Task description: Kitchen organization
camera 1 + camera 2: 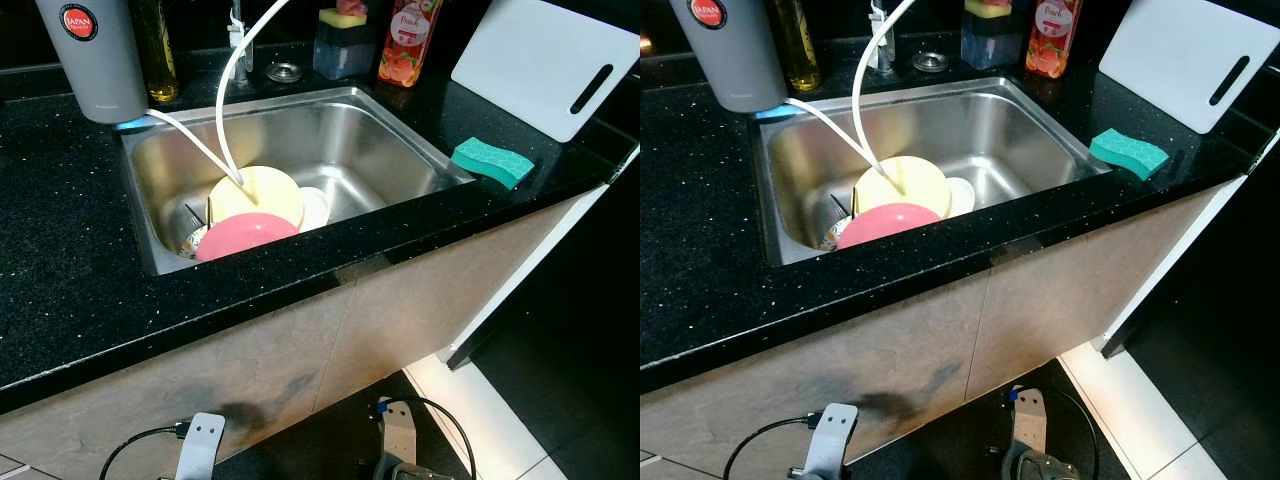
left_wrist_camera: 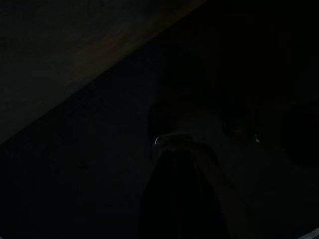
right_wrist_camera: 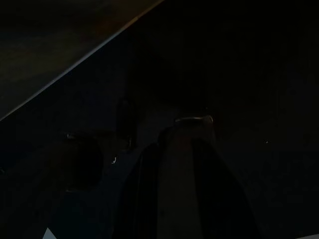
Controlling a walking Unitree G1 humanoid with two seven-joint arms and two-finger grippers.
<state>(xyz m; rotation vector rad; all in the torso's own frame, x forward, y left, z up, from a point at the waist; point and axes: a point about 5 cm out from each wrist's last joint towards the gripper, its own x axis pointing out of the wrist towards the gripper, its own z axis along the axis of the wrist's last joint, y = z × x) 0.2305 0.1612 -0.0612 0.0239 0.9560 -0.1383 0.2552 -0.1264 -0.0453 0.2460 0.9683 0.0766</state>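
Sink point(image 1: 390, 150) w/ dishes; both arms hang idle below tabletop point(image 1: 70, 260).
Grey canister point(image 1: 92, 55) at sink's back-left reads "JAPAN"; bottle point(image 1: 408, 40) behind sink reads "Peach"; pink plate point(image 1: 245, 235), yellow plate point(image 1: 262, 195) inside sink; end effector openings: can't tell, wrist views dark.

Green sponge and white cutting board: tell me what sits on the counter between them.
Nothing sits there. In the left eye view, bare black countertop separates the green sponge from the white cutting board leaning behind it.
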